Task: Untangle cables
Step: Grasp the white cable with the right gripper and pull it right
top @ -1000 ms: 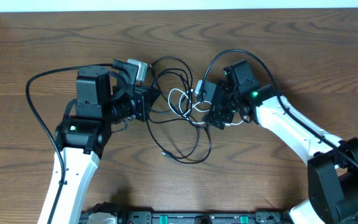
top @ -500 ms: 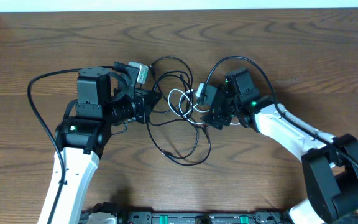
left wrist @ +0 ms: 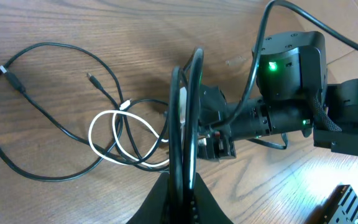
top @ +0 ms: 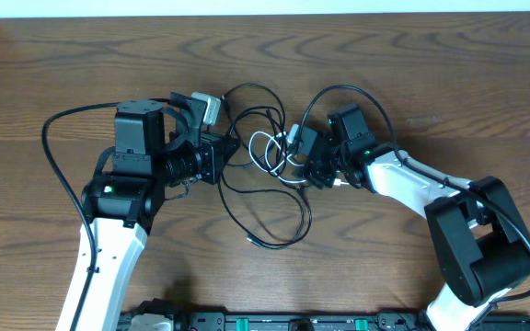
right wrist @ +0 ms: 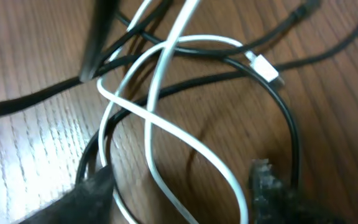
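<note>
The wooden table fills the overhead view, its bare grain running side to side; the left arm rises from the near edge and bends toward the middle, while the right arm reaches in from the near right corner toward the same spot.

The left gripper is closed tight on the black cables; several strands run up together from between its fingers, lifted off the wood. The right gripper is low over the tangle with its jaws apart, one blurred finger on each side of the white cable, which lies on the table between them and is not pinched.

The cables sit mid-table between the two grippers; the black ones spread in wide loops toward the near edge and the far edge; the white one is coiled in small loops that cross over and under the black strands.

A small white plug lies just beside a black strand; a black plug end rests on the wood at the near side of the largest loop.
</note>
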Tool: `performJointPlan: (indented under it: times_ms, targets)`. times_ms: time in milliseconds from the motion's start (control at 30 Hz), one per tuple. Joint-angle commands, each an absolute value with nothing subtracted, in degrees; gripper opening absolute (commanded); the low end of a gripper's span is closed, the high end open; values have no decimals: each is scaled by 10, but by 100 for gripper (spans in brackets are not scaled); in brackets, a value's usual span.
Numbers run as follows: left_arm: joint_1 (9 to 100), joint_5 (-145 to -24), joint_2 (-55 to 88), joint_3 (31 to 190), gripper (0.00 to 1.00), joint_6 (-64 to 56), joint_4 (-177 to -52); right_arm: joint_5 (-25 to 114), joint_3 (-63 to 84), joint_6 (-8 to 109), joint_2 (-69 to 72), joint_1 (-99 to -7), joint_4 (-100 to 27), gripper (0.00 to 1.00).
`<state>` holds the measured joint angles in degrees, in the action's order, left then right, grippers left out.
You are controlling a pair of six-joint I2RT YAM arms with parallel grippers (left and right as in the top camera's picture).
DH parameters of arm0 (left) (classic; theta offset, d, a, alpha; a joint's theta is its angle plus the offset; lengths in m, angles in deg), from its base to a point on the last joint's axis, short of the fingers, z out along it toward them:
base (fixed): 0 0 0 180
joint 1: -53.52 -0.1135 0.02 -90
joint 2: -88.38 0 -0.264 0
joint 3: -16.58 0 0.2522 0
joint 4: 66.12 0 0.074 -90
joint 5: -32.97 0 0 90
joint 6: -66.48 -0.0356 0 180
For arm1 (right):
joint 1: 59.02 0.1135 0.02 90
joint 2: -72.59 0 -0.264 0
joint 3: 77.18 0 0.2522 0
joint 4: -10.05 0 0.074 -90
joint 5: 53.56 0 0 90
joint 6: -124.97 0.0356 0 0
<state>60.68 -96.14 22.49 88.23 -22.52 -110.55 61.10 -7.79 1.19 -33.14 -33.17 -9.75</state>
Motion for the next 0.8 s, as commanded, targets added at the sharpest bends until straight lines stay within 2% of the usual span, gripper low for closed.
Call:
performJointPlan:
  times_ms: [0, 33, 267, 400, 567, 767]
  targets:
    - [605, -971, 226, 888, 8, -237, -1107, 625, -80, 22, -335, -330, -97, 7]
    - [605, -971, 226, 889, 8, -237, -1107, 623, -80, 27, -334, -331, -98, 1]
    - [605, -971, 226, 889, 7, -237, -1107, 599, -79, 134, -270, -344, -99, 1]
    - [605, -970, 226, 888, 7, -237, -1107, 575, -78, 207, -162, -364, -99, 1]
    - [605, -962, 226, 888, 7, -237, -1107, 555, -68, 228, -7, -402, -99, 1]
    - [605, -962, 226, 888, 7, -237, -1108, 465, -53, 298, 160, -483, -90, 1]
